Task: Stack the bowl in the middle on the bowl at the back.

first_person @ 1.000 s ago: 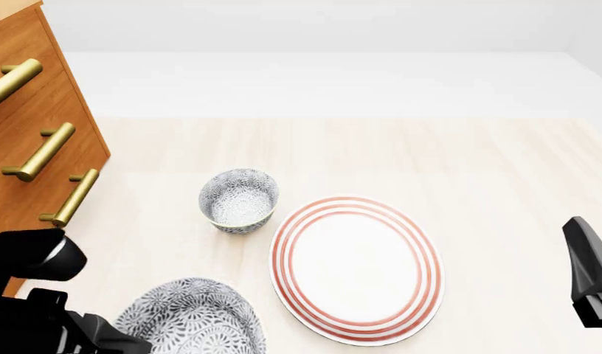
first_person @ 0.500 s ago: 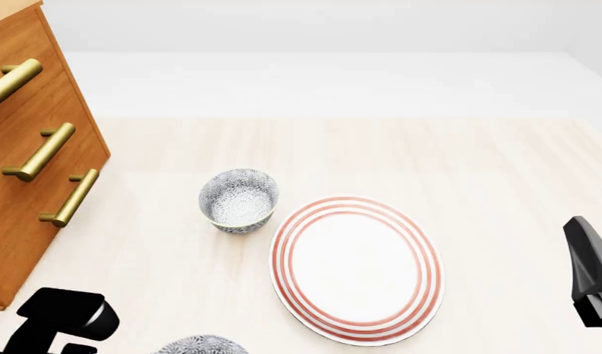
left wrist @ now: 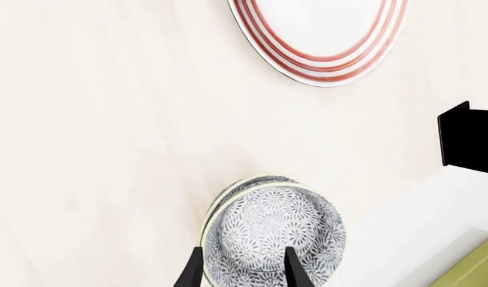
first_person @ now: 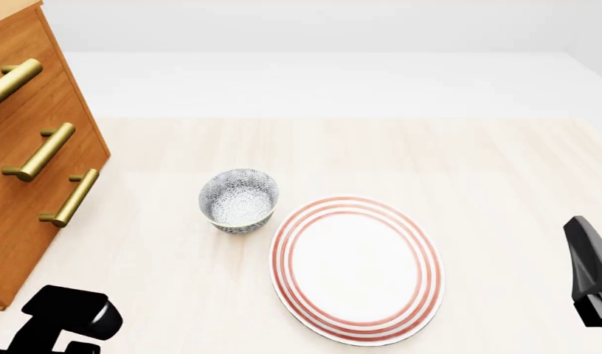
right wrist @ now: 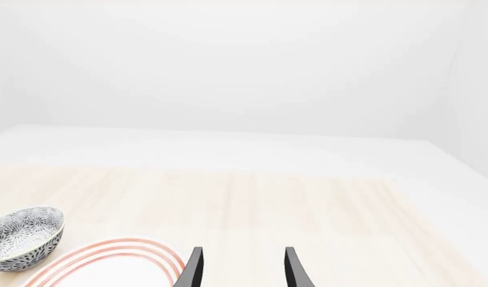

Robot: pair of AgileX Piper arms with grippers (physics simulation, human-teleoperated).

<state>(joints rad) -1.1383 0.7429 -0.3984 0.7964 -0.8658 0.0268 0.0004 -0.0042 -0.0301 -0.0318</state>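
Note:
The bowl in the middle (left wrist: 268, 227), grey-and-white floral with a cream rim, shows only in the left wrist view. It sits nested in another bowl on the pale table near its front edge. My left gripper (left wrist: 244, 250) hangs above it, fingers on either side of its rim, one inside the bowl, open; contact cannot be told. This bowl is out of the front view. The bowl at the back (first_person: 239, 200) stands upright left of the plate, also visible from the right wrist (right wrist: 24, 236). My right gripper (right wrist: 244, 250) is open and empty, low at the right.
A red-ringed plate (first_person: 357, 269) lies right of the back bowl. A wooden drawer cabinet with brass handles (first_person: 35, 147) fills the left side. My left arm (first_person: 70, 317) sits at the bottom left, my right arm (first_person: 592, 273) at the right edge. The table's front edge (left wrist: 387, 209) runs just beside the nested bowl.
The middle bowl slid down out of the front view's bottom edge. My left arm dropped lower toward the bottom left corner. The right arm, back bowl and plate stayed put.

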